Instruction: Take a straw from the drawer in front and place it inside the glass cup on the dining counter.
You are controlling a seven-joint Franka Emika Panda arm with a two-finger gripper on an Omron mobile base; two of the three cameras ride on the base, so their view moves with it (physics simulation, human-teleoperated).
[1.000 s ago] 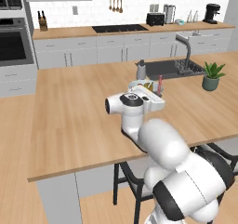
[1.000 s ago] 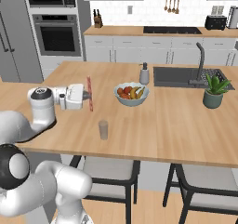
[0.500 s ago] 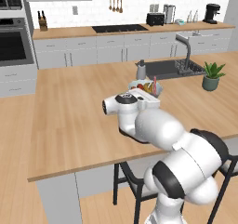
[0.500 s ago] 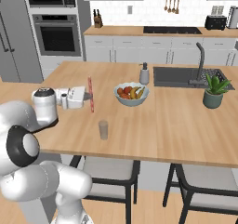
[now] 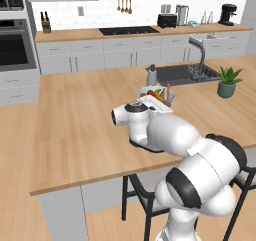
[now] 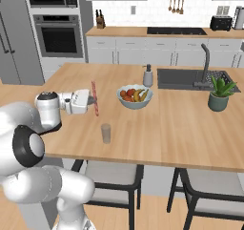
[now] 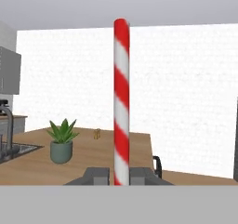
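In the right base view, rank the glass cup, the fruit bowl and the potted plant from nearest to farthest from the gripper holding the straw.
Measured from the gripper, shut on the straw:
1. Glass cup, just right of it, toward the counter's near edge.
2. Fruit bowl, further right, mid-counter.
3. Potted plant, far right, beside the sink.

A rendered home kitchen: a large light-wood island counter (image 6: 181,129) with an inset dark sink (image 6: 190,77) and black stools (image 6: 205,195), grey cabinets (image 5: 90,60) under a wall worktop carrying a black cooktop (image 6: 176,31), a built-in steel oven (image 6: 57,36), a toaster (image 5: 167,20) and hanging utensils (image 5: 124,4).
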